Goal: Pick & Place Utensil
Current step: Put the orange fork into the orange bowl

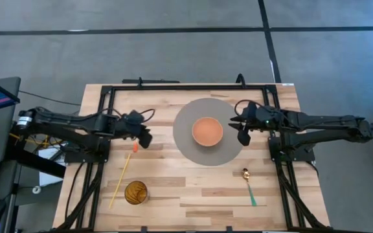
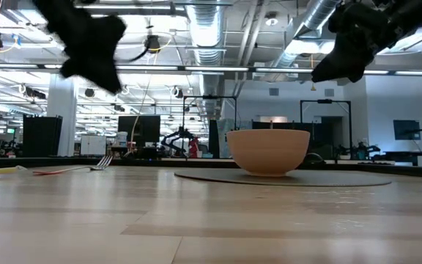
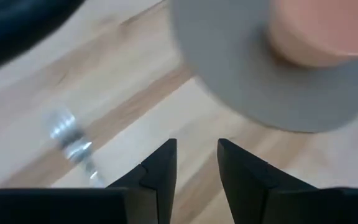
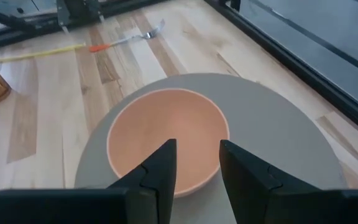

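I am hovering the left gripper (image 1: 144,137), fingers narrowly apart and empty, above the fork (image 1: 135,147), lying at the bowl's (image 1: 207,131) nine o'clock. I am needing to descend squarely over its handle. The right gripper (image 1: 241,129), also narrowly apart, is waiting beside the bowl.

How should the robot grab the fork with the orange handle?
Probably from straight above, gripping the fork at its thin orange handle, with fingers on the two long sides. It lies flat on the wooden table, so there's no way under it. The left end effector hovers nearest, fingers open.
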Tool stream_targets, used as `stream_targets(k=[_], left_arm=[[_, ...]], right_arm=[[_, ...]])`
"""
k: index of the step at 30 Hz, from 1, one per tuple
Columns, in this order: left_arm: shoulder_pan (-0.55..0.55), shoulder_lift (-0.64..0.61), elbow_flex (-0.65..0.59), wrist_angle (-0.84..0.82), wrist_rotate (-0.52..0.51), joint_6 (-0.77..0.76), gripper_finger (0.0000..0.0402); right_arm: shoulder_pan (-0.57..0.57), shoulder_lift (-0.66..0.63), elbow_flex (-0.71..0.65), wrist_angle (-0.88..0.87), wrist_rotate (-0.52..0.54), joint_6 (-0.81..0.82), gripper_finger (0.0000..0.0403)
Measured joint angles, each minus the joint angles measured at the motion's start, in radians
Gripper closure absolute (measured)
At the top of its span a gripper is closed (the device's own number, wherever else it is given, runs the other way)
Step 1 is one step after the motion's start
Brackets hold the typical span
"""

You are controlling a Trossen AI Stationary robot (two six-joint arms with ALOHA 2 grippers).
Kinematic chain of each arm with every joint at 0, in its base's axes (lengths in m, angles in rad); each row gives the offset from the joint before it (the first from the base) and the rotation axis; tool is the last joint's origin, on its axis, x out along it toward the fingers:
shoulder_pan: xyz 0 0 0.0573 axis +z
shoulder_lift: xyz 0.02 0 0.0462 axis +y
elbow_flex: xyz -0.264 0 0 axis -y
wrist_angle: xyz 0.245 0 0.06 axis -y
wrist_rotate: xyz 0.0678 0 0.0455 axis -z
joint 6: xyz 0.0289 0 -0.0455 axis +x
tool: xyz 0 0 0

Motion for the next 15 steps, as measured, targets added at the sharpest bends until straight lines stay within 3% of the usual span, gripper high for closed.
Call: stream_targets(k=[7,15], left_arm=[[0.001,-0.102,-0.209,0.008,-0.071,-0.172,0.0285],[-0.001,-0.087,-0.385,0.120,-0.050,-0.337,0.0285]], right_arm=[[0.000,0.003,0.000,0.003,0.000,0.000,0.0287],[0.000,0.003,0.000,0.002,0.000,0.000,0.0287]])
